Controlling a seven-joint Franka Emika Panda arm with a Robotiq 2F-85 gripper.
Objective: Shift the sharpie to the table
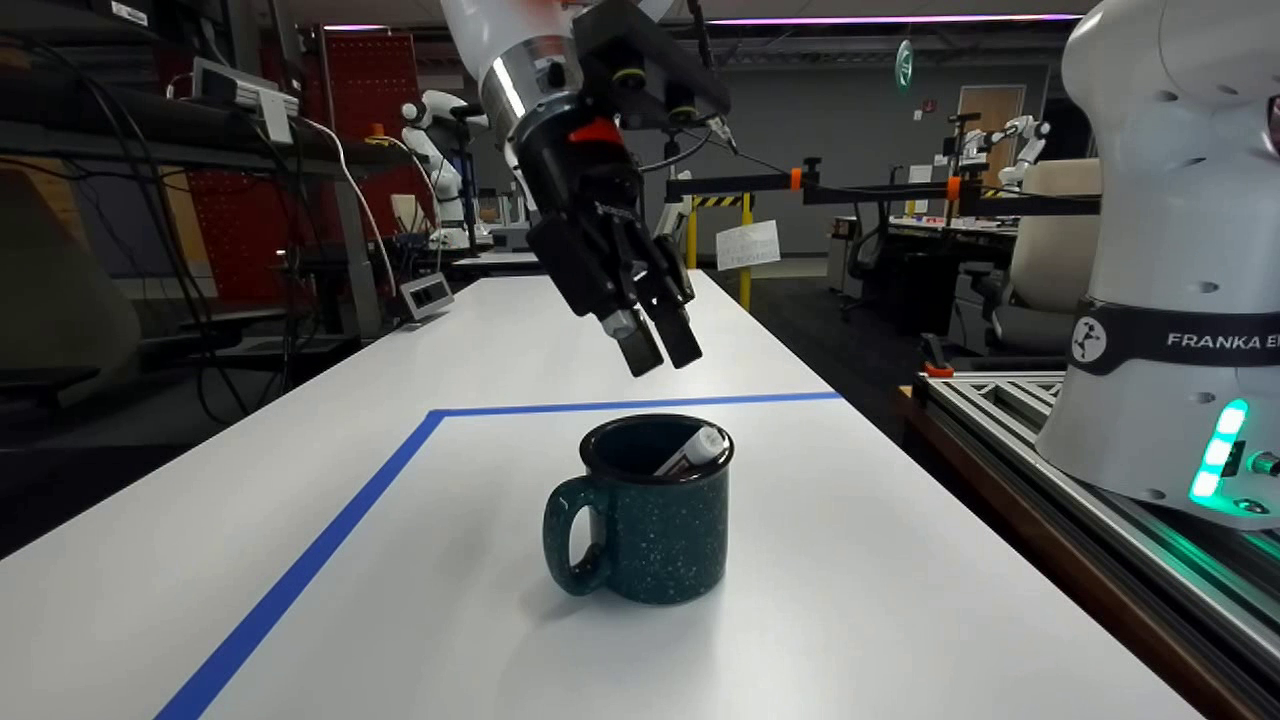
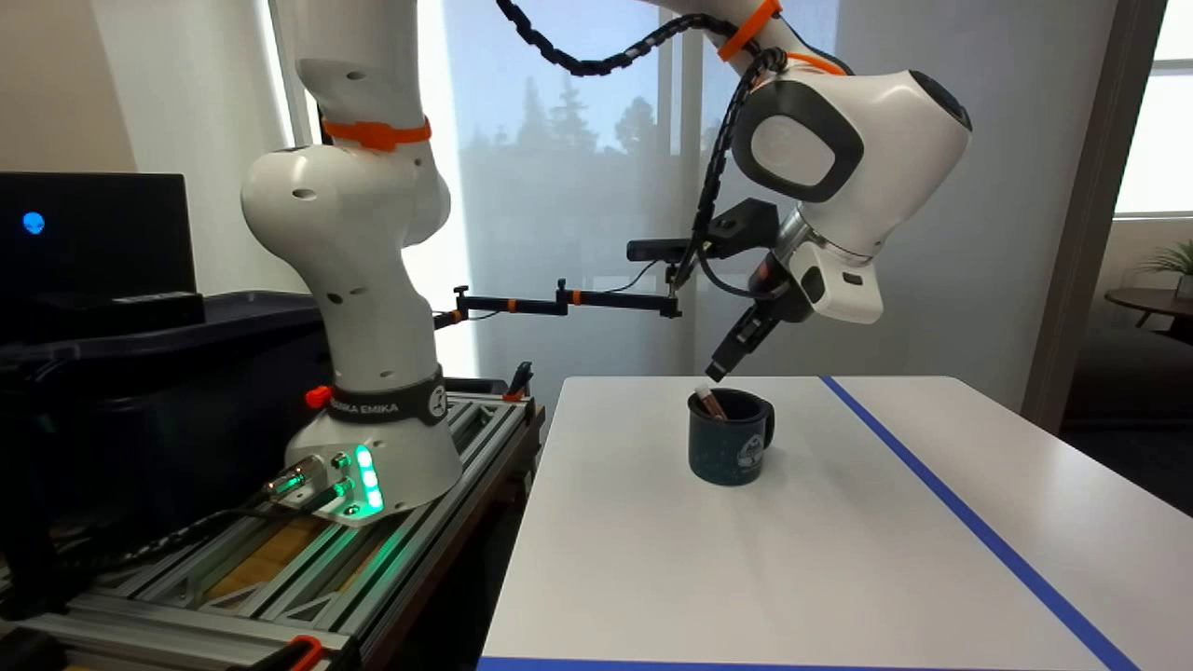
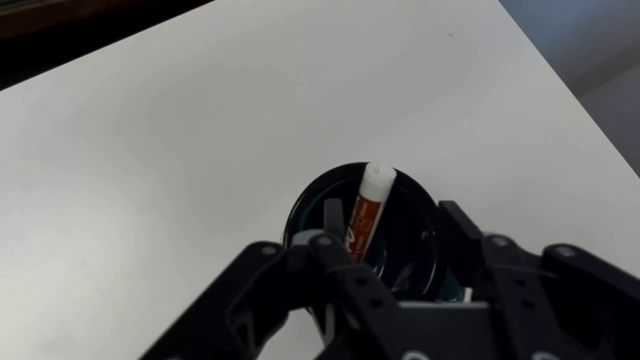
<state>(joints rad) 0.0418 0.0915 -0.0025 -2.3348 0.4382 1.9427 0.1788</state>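
Observation:
The sharpie (image 1: pixel 693 451) leans inside the dark teal mug (image 1: pixel 665 540); its white end reaches the rim. A reddish-brown label shows on it in an exterior view (image 2: pixel 712 403) and in the wrist view (image 3: pixel 369 210). Its lower part is hidden in the mug and behind a finger. The mug stands upright on the white table (image 1: pixel 420 620). My gripper (image 1: pixel 662 352) is tilted above the mug, apart from it in the exterior views. In the wrist view the gripper (image 3: pixel 392 212) is open and empty, with the sharpie's line between the fingers, nearer the left one.
Blue tape lines (image 1: pixel 330 545) mark the table. The mug's handle (image 1: pixel 572 535) sticks out from its side. The white robot base (image 2: pixel 373 466) stands on a metal-framed bench beside the table. A small grey device (image 1: pixel 427 295) sits at the table's far edge.

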